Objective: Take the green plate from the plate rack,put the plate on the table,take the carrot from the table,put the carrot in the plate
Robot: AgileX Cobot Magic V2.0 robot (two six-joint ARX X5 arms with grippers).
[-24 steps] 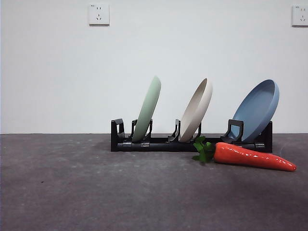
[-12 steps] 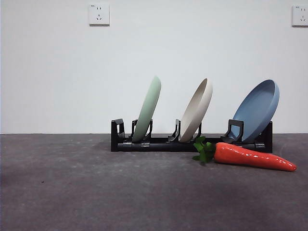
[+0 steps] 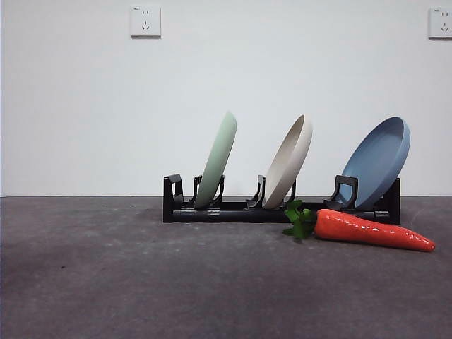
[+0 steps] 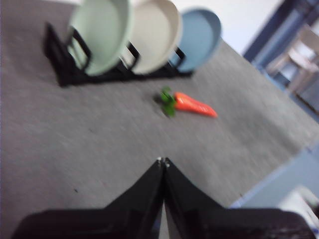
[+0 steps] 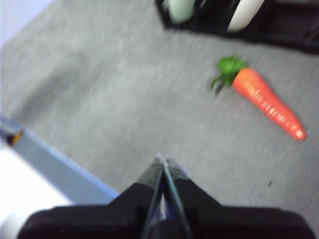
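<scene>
The green plate (image 3: 217, 159) stands tilted in the left slot of the black plate rack (image 3: 233, 210), also in the left wrist view (image 4: 101, 34). The carrot (image 3: 371, 230) lies on the dark grey table (image 3: 141, 282) in front of the rack's right end, leaves toward the rack; it shows in both wrist views (image 4: 194, 104) (image 5: 266, 100). My left gripper (image 4: 162, 161) is shut and empty, well short of the rack. My right gripper (image 5: 162, 158) is shut and empty near the table's edge. Neither gripper shows in the front view.
A cream plate (image 3: 289, 161) stands in the middle slot and a blue plate (image 3: 377, 161) in the right slot. A white wall with two sockets is behind. The table's edge (image 5: 55, 164) runs close by the right gripper.
</scene>
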